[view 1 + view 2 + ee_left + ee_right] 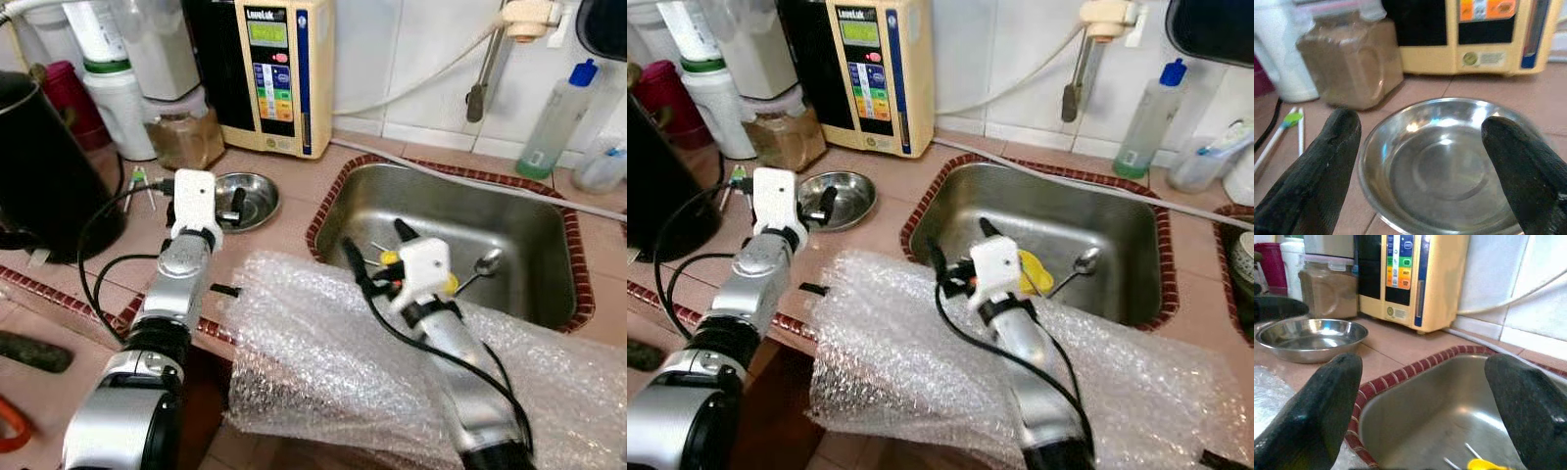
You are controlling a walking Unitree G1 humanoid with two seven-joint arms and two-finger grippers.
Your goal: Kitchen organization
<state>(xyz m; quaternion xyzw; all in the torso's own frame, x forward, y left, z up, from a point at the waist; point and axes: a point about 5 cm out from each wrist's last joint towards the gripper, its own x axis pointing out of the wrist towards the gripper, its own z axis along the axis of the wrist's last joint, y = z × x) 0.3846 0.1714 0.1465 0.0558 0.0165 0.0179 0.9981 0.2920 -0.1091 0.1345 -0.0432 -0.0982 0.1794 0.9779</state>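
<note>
A shallow steel bowl (250,201) sits empty on the tiled counter, left of the steel sink (490,211). My left gripper (1422,126) hovers just in front of the bowl, open, with one black finger (237,201) over the near rim. Over the sink's front left corner, my right gripper (375,237) is open and holds nothing. Below it in the basin lie a spoon (483,264) and a yellow item (1036,272), partly hidden by the wrist. The right wrist view also shows the bowl (1312,335) off to the side.
A sheet of bubble wrap (323,352) drapes over the counter's front edge under my right arm. A black kettle (39,166), a jar of brown powder (184,137) and a cream water machine (279,69) line the back. A blue-capped bottle (556,122) stands behind the sink, near its back right corner.
</note>
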